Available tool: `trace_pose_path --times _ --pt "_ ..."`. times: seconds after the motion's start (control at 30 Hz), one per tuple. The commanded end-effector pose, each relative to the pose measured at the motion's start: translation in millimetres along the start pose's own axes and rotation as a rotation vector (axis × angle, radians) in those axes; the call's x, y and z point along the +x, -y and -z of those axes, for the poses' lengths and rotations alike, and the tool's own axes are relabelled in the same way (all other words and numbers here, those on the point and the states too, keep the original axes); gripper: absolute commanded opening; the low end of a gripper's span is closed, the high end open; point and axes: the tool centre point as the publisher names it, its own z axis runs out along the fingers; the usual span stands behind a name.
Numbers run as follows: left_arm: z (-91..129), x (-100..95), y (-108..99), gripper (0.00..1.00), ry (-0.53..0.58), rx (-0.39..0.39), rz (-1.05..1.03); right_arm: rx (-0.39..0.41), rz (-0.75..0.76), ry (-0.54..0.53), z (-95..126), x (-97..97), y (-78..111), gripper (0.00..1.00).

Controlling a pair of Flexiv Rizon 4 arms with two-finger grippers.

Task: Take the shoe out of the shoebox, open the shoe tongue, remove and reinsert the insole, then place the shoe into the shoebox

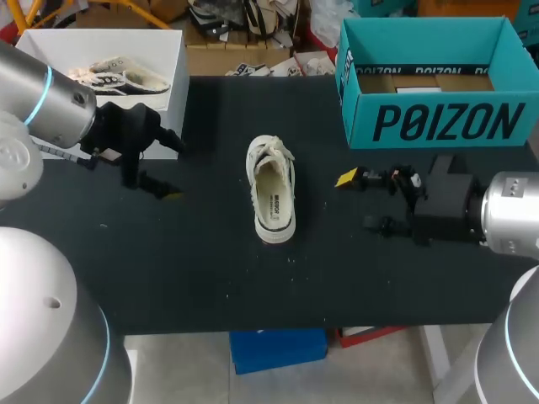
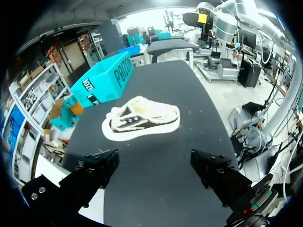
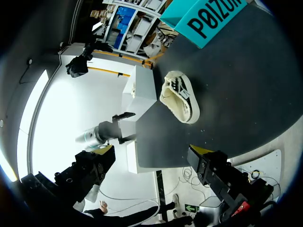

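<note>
A cream low-top shoe (image 1: pixel 271 189) lies on the black table (image 1: pixel 210 269), out of the box, toe toward the far edge and its opening facing up. The teal shoebox (image 1: pixel 429 80) stands open at the back right. My left gripper (image 1: pixel 168 166) hovers open left of the shoe, and my right gripper (image 1: pixel 360 200) hovers open to its right; both hold nothing. In the left wrist view the shoe (image 2: pixel 141 118) lies ahead of the open gripper (image 2: pixel 154 168), with the teal box (image 2: pixel 102 80) behind it. The right wrist view shows the shoe (image 3: pixel 179 97) ahead of its open gripper (image 3: pixel 151 163).
A white box (image 1: pixel 101 71) holding another shoe stands at the back left, just behind my left arm. In the right wrist view this white box (image 3: pixel 142 92) sits past the shoe, beside my left arm's gripper (image 3: pixel 113 127).
</note>
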Motion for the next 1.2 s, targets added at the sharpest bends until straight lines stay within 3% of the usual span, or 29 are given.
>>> trace_pose_path --times 0.03,0.63,0.77,1.03,1.2 --pt "-1 1.2 0 1.0 0.003 -0.001 -0.001 0.001 -0.001 0.001 1 0.4 0.2 1.0" --pt "-1 1.2 0 1.0 0.003 -0.001 -0.001 0.001 -0.001 0.001 1 0.4 0.2 1.0" --pt "-1 1.2 0 1.0 0.003 -0.001 -0.001 0.004 0.016 0.065 -15 -7.2 -16.6 1.0" --pt "-1 1.2 0 1.0 0.003 -0.001 -0.001 0.124 0.11 0.253 -52 0.0 -45.3 1.0" --pt "-1 1.2 0 1.0 0.003 -0.001 -0.001 0.217 0.199 0.444 -73 -3.6 -60.3 1.0"
